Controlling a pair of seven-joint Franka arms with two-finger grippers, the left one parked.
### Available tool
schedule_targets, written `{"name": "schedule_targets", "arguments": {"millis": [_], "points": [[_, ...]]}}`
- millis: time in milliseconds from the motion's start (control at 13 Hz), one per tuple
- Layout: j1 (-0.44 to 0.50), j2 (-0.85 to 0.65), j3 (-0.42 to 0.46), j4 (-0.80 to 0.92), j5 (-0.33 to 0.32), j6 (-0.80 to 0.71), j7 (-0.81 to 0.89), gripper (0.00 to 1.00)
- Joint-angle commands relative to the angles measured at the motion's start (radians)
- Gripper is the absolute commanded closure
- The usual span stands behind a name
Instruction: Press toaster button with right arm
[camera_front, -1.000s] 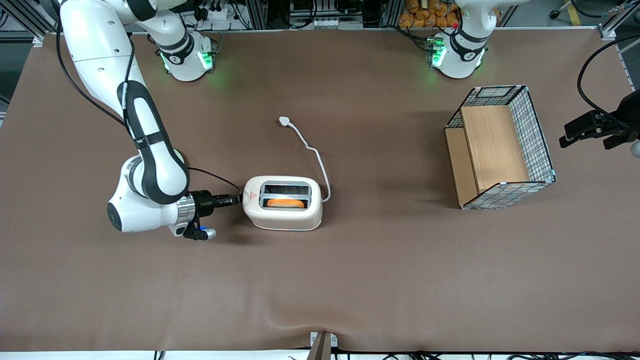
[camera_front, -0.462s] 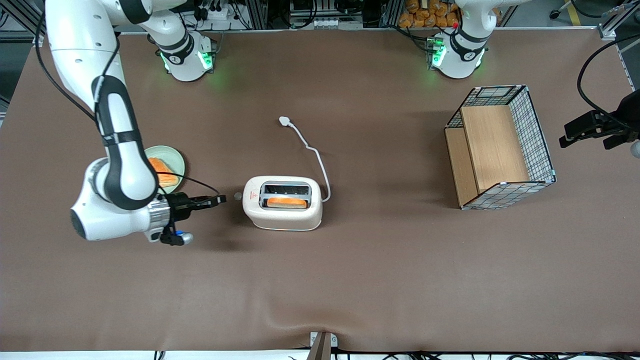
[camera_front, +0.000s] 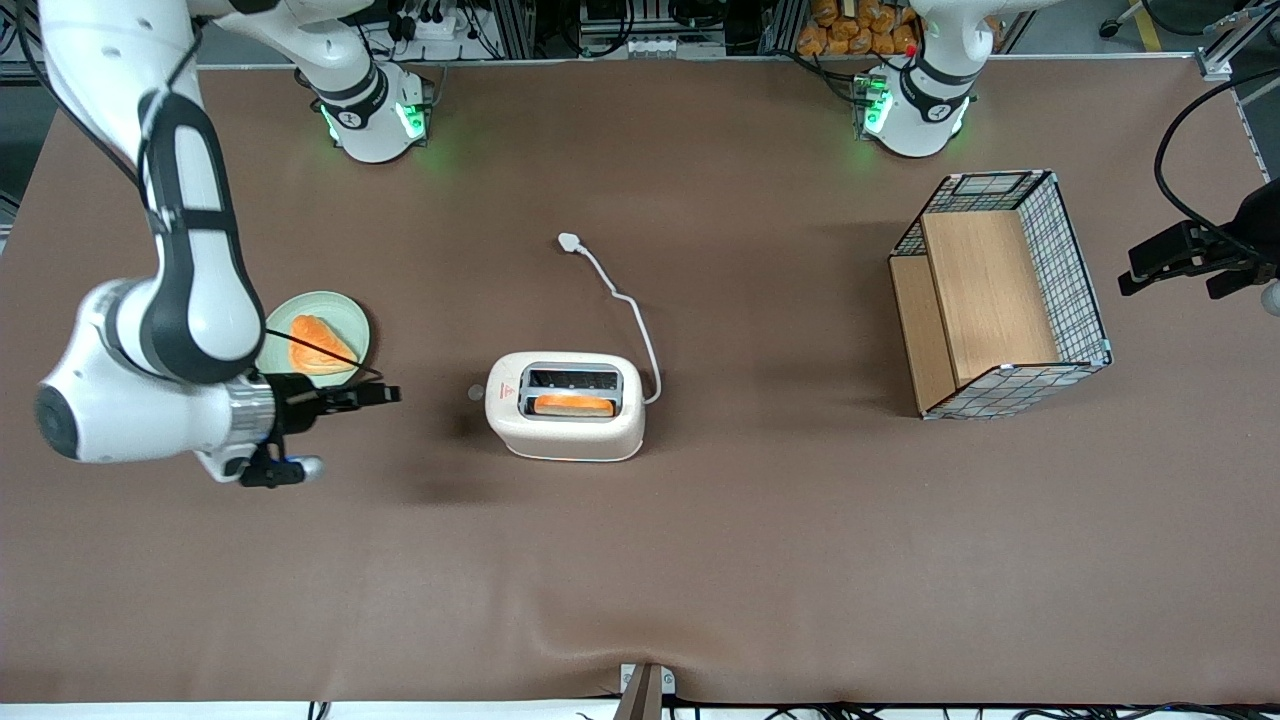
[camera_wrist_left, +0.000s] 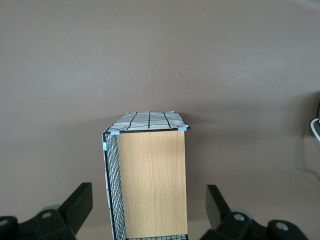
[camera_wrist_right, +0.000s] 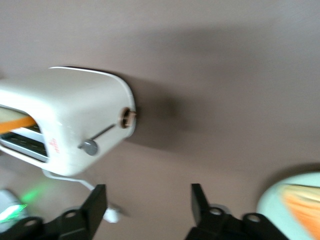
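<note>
Black gripper (camera_front: 392, 394) has backed farther from the toaster button (camera_front: 476, 392) — fingers apart, empty; plate (camera_front: 345, 312) uncovered.

The front view looks steeply down over the whole table (camera_front: 700, 560) from high up. The right wrist view sits low and close, facing the toaster (camera_wrist_right: 70, 117) end-on past the gripper (camera_wrist_right: 145, 212); both show that toaster (camera_front: 565, 405). The left wrist view looks down closely onto the basket (camera_wrist_left: 150, 185), at the front view's right (camera_front: 1000, 295).
</note>
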Motion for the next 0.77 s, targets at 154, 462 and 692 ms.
{"name": "schedule_targets", "arguments": {"millis": [154,462,692], "points": [[-0.004,-0.167,-0.024,-0.03,-0.202,0.002,0.015,0.0],[-0.005,-0.277,-0.096,-0.041,-0.319,-0.067,0.01,0.0],[-0.013,-0.334,-0.099,-0.046,-0.397,-0.099,0.012,0.0]]}}
